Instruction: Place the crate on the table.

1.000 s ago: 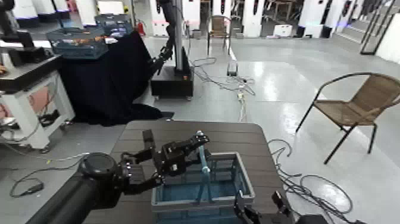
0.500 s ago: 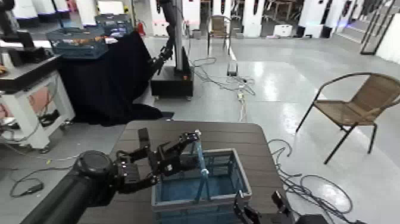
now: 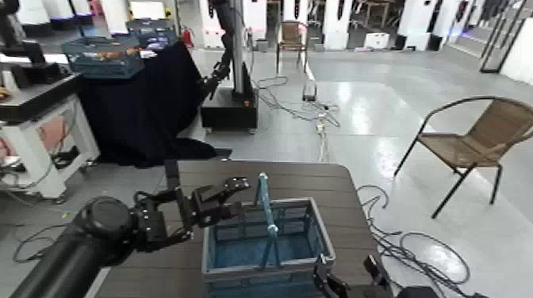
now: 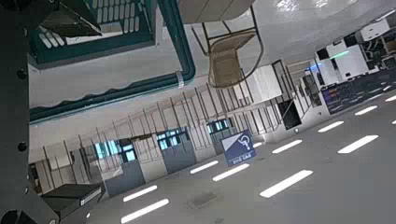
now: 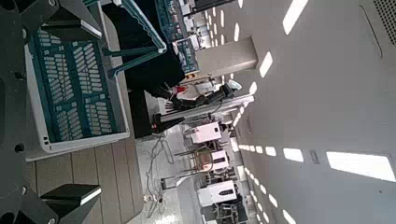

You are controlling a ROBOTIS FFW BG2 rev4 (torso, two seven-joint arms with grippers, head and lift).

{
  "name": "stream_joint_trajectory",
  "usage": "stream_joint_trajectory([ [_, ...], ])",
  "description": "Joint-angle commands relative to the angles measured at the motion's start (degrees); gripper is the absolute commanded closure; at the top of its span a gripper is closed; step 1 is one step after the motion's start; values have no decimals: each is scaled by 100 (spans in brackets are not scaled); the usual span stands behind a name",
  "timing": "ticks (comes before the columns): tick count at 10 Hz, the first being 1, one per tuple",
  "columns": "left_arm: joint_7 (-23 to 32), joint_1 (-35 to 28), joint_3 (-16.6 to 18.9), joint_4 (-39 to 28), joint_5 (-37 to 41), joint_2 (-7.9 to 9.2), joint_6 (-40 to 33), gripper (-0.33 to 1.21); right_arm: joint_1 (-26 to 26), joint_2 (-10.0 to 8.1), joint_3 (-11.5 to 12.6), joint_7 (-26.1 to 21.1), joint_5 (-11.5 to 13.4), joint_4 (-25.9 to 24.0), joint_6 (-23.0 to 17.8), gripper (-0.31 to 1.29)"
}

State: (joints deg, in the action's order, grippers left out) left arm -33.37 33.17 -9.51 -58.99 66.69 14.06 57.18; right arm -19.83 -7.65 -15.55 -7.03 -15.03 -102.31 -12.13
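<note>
The blue-grey crate [image 3: 266, 252] stands on the near part of the dark brown slatted table [image 3: 317, 184], with its thin teal handle [image 3: 265, 208] upright. My left gripper [image 3: 235, 196] is open and empty, just left of the handle and apart from it. The left wrist view shows the handle [image 4: 180, 51] and part of the crate [image 4: 93, 33]. My right gripper [image 3: 347, 271] is open and empty at the crate's near right corner. The right wrist view shows the crate [image 5: 75, 84] resting on the table slats [image 5: 103, 177] between its fingers.
A black-draped table [image 3: 139, 103] with darker crates [image 3: 103, 55] stands at far left, beside a white workbench [image 3: 36, 99]. Another robot's base [image 3: 230, 107] and floor cables [image 3: 317, 111] lie beyond the table. A wicker chair [image 3: 476, 139] stands at right.
My left gripper has drawn back to the left, away from the teal handle it was against. The crate stays on the table. My right gripper has not moved.
</note>
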Motion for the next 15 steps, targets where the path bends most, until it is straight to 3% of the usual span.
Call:
stream_joint_trajectory([
  [1,718,-865,547,-1589,-218,273,-269,12,-21,9,25,0,0,-9,0,15],
  [2,1105,-1340,714,-2275,-315,334,-638,12,-30,0,34,0,-9,-9,-27,15],
  [3,1289,-1788,995,-2916,-772,255,-823,12,-39,0,43,0,-18,-9,-35,15],
  [6,1667,-3001,1004,-4173,-1827,229,-2493,12,-65,0,78,0,-18,0,-97,15],
  [8,1764,-3748,1039,-4472,-2837,-149,-3644,12,-83,0,104,0,-18,-9,-114,15],
  [11,1904,-4609,933,-4516,-4261,-518,-5384,12,-118,9,140,0,0,-17,-158,15],
  [13,2502,-5110,810,-4270,-4604,-633,-6615,12,-127,18,166,0,9,-17,-167,15],
  [15,2722,-5356,775,-4261,-4903,-685,-6949,12,-153,27,184,0,44,-53,-150,15],
])
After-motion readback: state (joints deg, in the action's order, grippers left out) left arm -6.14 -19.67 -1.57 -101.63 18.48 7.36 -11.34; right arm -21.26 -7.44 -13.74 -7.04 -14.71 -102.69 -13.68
